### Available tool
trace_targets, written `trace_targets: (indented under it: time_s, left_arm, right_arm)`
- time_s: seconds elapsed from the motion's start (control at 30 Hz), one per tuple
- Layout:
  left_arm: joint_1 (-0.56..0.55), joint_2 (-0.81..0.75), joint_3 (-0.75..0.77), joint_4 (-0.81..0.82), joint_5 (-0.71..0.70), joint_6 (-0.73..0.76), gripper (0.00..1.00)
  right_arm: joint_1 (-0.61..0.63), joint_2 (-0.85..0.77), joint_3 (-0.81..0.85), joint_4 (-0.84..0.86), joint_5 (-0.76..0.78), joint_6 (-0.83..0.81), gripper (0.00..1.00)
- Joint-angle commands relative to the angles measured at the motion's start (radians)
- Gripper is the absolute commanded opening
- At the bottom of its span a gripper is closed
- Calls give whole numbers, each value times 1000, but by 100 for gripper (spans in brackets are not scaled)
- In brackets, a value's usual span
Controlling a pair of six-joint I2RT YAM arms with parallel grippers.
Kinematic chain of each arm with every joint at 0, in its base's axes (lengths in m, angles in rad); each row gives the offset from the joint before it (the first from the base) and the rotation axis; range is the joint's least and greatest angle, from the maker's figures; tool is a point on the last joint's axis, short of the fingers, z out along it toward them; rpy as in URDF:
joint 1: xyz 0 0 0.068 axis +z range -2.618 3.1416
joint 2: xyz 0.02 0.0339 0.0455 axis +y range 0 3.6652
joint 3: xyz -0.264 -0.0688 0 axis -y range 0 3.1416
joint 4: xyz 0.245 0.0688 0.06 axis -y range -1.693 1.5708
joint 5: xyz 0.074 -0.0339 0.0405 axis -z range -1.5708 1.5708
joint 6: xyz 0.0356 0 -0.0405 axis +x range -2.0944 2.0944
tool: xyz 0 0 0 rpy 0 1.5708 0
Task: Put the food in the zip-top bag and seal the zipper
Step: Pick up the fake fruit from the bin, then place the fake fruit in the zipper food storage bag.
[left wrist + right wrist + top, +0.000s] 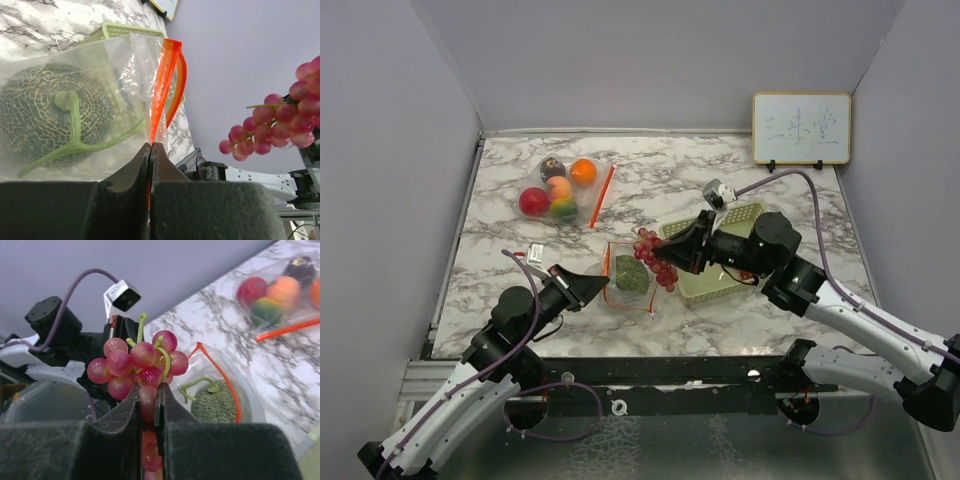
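A clear zip-top bag [628, 282] with an orange zipper [165, 85] lies at the near centre and holds the green netted melon [631, 273]. My left gripper [603, 283] is shut on the bag's zipper rim at its left corner; in the left wrist view [151, 145] the orange strip is pinched between the jaws and the melon [50, 117] lies behind the plastic. My right gripper [665, 258] is shut on the bunch of red grapes [653, 257] and holds it just right of and above the bag mouth. The grapes [140, 365] stick out past the right gripper [149, 389], with the melon [215, 402] beyond.
A second clear bag [588, 205] at the back left holds the red apple [533, 201], orange [583, 172], dark purple fruit [552, 168] and peach fruit [558, 188]. A pale green mesh basket [738, 216] lies under the right arm. A whiteboard [801, 128] stands at the back right. A small white camera is mounted on the left arm.
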Motion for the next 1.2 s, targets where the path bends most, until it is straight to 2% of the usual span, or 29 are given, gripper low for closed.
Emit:
trace_targets:
  time_s: [0.0, 0.1, 0.2, 0.27, 0.4, 0.5, 0.6, 0.73, 0.87, 0.97, 1.07, 1.17]
  left_arm:
    - [3, 17, 39, -1, -10, -3, 0]
    - [4, 21, 43, 2, -7, -12, 0]
    - [3, 16, 41, 7, -5, -24, 0]
    - [3, 15, 42, 3, -6, -27, 0]
    - [3, 14, 46, 2, -9, -28, 0]
    - [3, 16, 49, 5, -11, -23, 0]
    - [3, 14, 52, 0, -13, -15, 0]
    - [3, 16, 45, 6, -15, -13, 0]
    - [3, 30, 42, 27, -6, -16, 0]
    - [3, 34, 47, 23, -3, -12, 0]
    - [3, 24, 48, 18, -4, -14, 0]
    - [2, 16, 49, 15, -3, -14, 0]
  right_arm:
    - [17, 20, -130, 363, -123, 93, 2]
    - [39, 74, -215, 591, -59, 109, 2]
    - [55, 159, -237, 723, -39, 114, 2]
    - [79, 208, -234, 777, -28, 118, 2]
    - [119, 282, -225, 775, 61, 107, 2]
    - [140, 295, -245, 711, 172, 102, 5]
    - [144, 263, -285, 621, 288, 135, 25]
    - [145, 188, -321, 538, 339, 135, 41]
    - [146, 135, -259, 386, 341, 76, 51]
    - [146, 57, -244, 312, 375, 54, 52]
    - [145, -15, -216, 152, 554, 67, 60]
    - [143, -17, -162, -103, 837, 176, 71]
